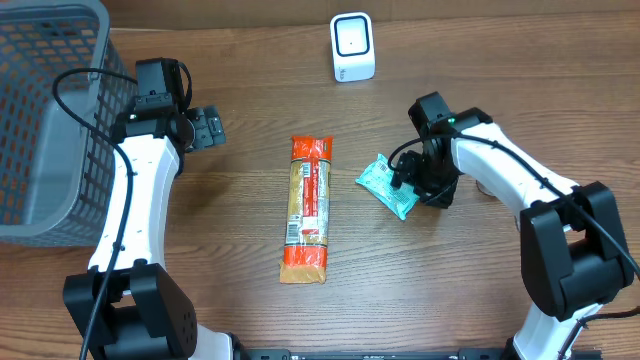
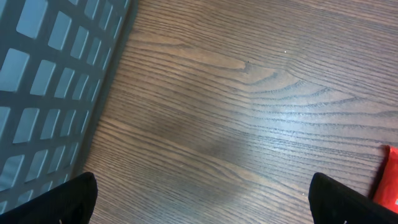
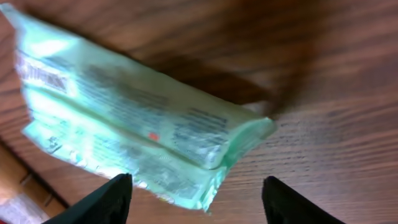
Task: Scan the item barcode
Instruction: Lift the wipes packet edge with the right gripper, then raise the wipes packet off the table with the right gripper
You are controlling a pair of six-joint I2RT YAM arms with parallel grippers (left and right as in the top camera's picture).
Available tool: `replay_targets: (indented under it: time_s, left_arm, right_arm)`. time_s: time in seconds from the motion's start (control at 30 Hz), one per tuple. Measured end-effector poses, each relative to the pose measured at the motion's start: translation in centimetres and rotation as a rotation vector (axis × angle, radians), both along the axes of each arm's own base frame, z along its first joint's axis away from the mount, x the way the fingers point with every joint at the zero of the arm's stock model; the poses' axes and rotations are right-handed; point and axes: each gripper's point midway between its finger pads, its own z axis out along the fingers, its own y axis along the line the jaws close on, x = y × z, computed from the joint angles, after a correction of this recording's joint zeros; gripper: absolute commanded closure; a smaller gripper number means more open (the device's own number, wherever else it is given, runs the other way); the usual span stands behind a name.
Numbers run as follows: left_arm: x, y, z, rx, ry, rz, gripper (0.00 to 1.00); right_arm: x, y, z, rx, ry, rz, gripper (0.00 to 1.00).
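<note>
A small green packet (image 1: 383, 184) lies on the wood table right of centre. My right gripper (image 1: 410, 182) is over its right end and open. In the right wrist view the packet (image 3: 137, 130) fills the left and middle, and its crimped corner reaches into the gap of the gripper (image 3: 196, 182) without either finger pressing it. Its print is blurred and I can make out no barcode. A long orange packet (image 1: 308, 208) lies at the table's centre. The white scanner (image 1: 352, 47) stands at the back. My left gripper (image 1: 210, 128) hangs open over bare wood (image 2: 202, 180).
A grey mesh basket (image 1: 50, 120) fills the left back corner, and its wall (image 2: 50, 74) is close to my left fingers. The orange packet's end (image 2: 388, 180) shows at the right edge of the left wrist view.
</note>
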Motion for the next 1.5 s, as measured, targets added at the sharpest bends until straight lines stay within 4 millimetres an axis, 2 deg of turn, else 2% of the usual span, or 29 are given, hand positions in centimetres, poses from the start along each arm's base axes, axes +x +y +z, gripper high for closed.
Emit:
replay_targets:
  time_s: [0.17,0.47,0.8,1.1,1.5]
  left_arm:
    - [0.0,0.0,0.0,0.000,0.000,0.000,0.00]
    - [0.0,0.0,0.0,0.000,0.000,0.000,0.00]
    - [0.0,0.0,0.0,0.000,0.000,0.000,0.00]
    - [0.0,0.0,0.0,0.000,0.000,0.000,0.00]
    - [0.0,0.0,0.0,0.000,0.000,0.000,0.00]
  right_arm:
    - [-0.6,0.0,-1.6,0.010,0.015,-0.059,0.40]
    - [0.5,0.9,-1.8,0.067,-0.036,-0.107,0.56]
    - [0.7,0.2,-1.3,0.067,-0.045,-0.140,0.54]
    - [1.2,-0.1,-0.3,0.071,-0.080,-0.150,0.48]
    - [2.1,-0.8,-0.4,0.027,-0.125,-0.154,0.52]
